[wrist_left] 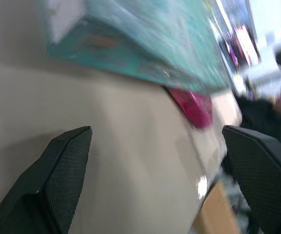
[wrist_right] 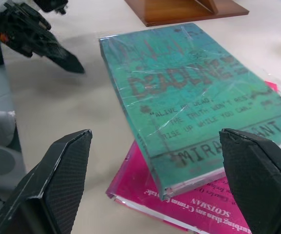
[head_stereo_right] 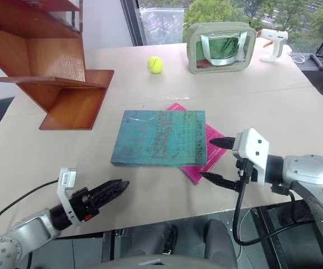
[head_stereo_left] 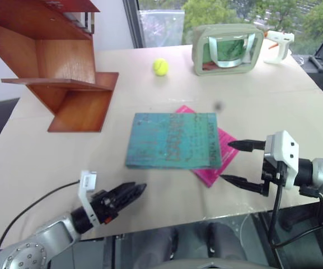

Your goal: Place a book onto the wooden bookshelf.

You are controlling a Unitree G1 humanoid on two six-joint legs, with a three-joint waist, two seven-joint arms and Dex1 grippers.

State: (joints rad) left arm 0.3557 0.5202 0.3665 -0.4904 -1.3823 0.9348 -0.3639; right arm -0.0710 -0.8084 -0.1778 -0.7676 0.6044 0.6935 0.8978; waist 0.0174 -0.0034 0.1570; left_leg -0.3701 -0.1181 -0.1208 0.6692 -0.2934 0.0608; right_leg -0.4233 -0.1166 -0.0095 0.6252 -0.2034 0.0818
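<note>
Both hands, left hand (head_stereo_left: pixel 125 193) and right hand (head_stereo_left: pixel 240 163), gape empty beside the book's (head_stereo_left: pixel 172 140) near edge.

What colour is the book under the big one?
Magenta-pink, clearest in the right wrist view.

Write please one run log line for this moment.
book: flat on pink book, on table | bookshelf: without book | left hand: open, empty | right hand: open, empty, beside book
</note>
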